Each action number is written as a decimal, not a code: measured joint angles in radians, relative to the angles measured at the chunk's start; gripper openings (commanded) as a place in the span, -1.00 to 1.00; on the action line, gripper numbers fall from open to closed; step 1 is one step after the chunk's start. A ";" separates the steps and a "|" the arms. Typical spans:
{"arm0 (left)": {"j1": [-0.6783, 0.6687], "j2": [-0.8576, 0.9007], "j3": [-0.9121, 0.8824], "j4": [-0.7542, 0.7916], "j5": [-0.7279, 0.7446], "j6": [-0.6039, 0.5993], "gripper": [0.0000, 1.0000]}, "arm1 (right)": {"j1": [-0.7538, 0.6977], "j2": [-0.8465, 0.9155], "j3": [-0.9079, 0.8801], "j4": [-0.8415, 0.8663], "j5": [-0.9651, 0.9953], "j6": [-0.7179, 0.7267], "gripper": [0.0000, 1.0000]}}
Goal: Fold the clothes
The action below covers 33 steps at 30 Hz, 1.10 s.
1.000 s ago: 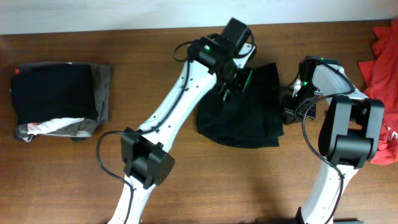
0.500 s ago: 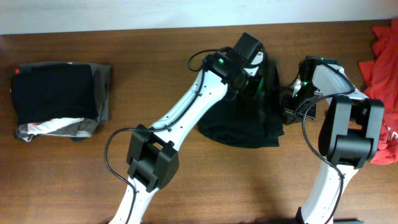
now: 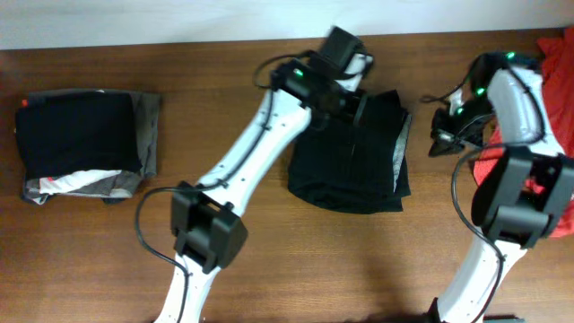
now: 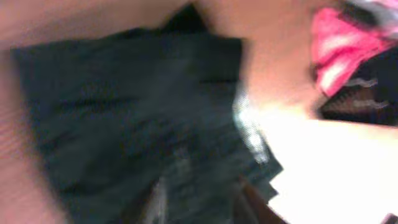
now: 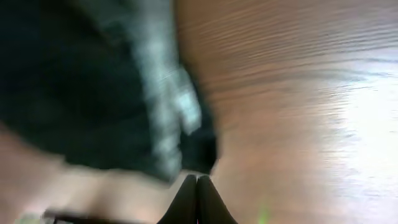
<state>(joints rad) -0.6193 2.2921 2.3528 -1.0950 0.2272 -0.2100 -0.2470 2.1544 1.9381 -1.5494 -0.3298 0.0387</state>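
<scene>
Two thin fingers of the right gripper (image 5: 197, 182) are pressed together in the right wrist view and they hold nothing. Under them is bare wood of the table (image 5: 298, 93), and a corner of the black garment (image 5: 74, 93) lies just to the side, blurred. From overhead the right gripper (image 3: 441, 142) hangs over the wood between the black garment (image 3: 345, 161) and the red-orange garment (image 3: 554, 54) at the right edge of the table. The left gripper (image 3: 352, 100) is above the far edge of the black garment. In its blurred wrist view the fingers (image 4: 155, 199) seem to stand apart, with only loose cloth below them and nothing gripped. The black garment lies flat and folded near the middle of the table, with a grey strip showing along its right side. Well apart, at the left end, a second black garment (image 3: 81, 130) rests folded on a grey garment (image 3: 148, 135) with a white stripe.
</scene>
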 measured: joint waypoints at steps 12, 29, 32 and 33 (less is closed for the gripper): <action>0.022 0.044 -0.002 -0.142 -0.072 0.098 -0.74 | 0.154 -0.091 -0.076 0.045 -0.143 -0.120 -0.92; 0.021 0.232 -0.019 -0.113 -0.079 0.109 -0.88 | 0.188 -0.102 -0.685 0.525 -0.208 -0.129 -0.92; 0.021 0.232 -0.019 -0.108 -0.079 0.111 -0.99 | 0.172 -0.140 -0.752 0.594 -0.241 -0.129 -0.92; 0.021 0.232 -0.019 -0.108 -0.079 0.113 -0.99 | 0.169 -0.146 -0.761 0.602 -0.247 -0.127 -0.92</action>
<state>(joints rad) -0.5980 2.5244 2.3337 -1.2026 0.1478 -0.0967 -0.0780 2.0087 1.1767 -0.9478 -0.5766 -0.0887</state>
